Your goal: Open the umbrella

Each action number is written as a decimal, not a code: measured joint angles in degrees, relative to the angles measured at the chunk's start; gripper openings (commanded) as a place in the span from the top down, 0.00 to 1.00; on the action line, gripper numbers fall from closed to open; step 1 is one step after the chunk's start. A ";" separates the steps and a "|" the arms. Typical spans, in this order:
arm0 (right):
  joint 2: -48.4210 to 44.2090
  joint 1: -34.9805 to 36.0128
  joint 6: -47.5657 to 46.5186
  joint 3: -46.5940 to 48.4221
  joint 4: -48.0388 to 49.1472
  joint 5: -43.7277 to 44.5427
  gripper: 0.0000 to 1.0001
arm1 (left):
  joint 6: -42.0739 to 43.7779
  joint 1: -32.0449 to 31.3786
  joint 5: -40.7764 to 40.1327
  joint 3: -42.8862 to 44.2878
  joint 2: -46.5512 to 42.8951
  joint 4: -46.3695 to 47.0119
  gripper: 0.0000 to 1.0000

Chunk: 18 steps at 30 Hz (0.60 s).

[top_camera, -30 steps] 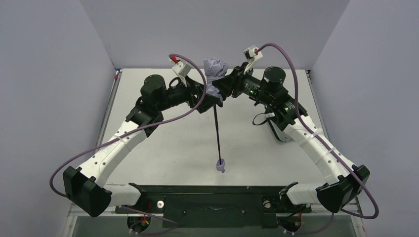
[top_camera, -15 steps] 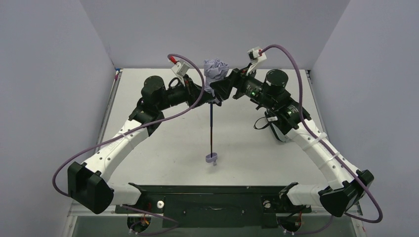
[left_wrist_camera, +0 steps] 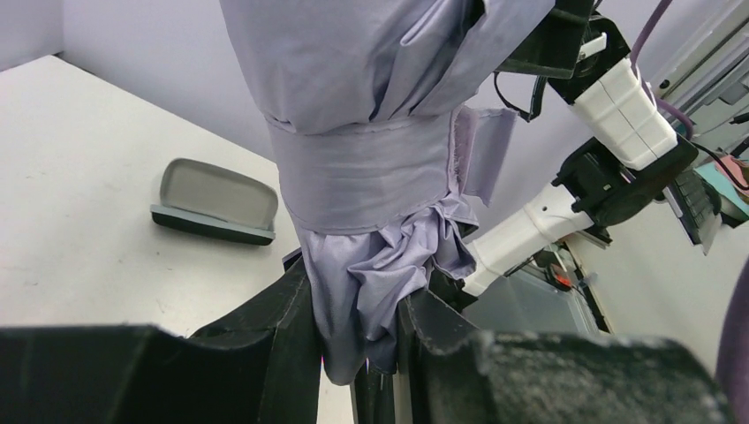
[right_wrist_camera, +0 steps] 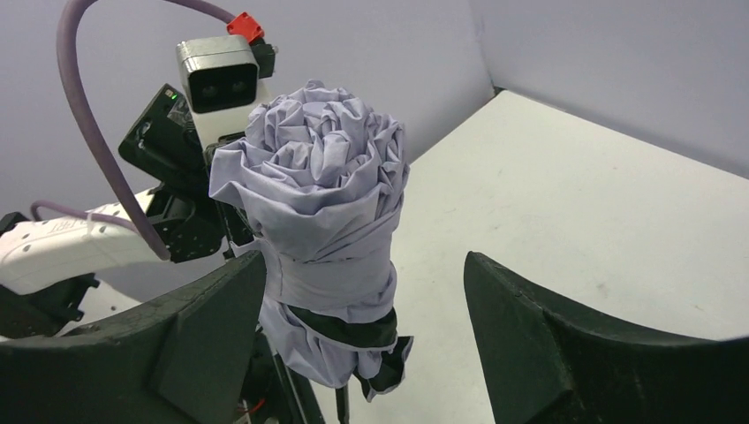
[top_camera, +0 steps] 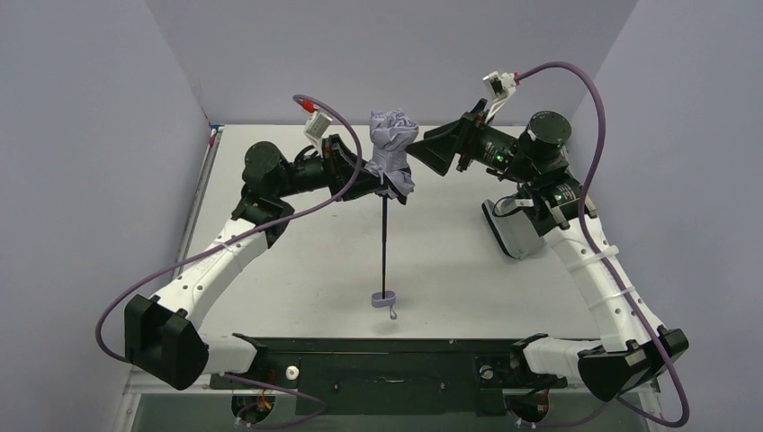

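The umbrella hangs upright in the air, its pale lavender canopy still bundled and wrapped by its strap. A thin black shaft runs down to the small handle just above the table. My left gripper is shut on the lower folds of the canopy, fabric pinched between both fingers. My right gripper stands open to the right of the bundle. In the right wrist view the canopy sits near its left finger, with black lining showing at the bottom.
A grey glasses case lies on the white table under the right arm; it also shows in the left wrist view. Grey walls enclose the table on three sides. Purple cables loop over both arms.
The left gripper has shut on the canopy's lower folds. The right gripper has opened and drawn back to the right. The shaft has swung to vertical and the handle has shifted left.
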 measured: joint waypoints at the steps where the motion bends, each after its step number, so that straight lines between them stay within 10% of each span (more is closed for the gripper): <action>1: 0.04 0.17 0.24 0.00 0.00 -0.50 0.25 | -0.17 -0.17 0.37 0.00 0.00 0.07 1.00; 18: -4.17 8.55 -6.73 -1.36 -12.72 12.68 0.48 | 15.47 -4.81 -18.47 2.19 -0.70 -20.02 1.00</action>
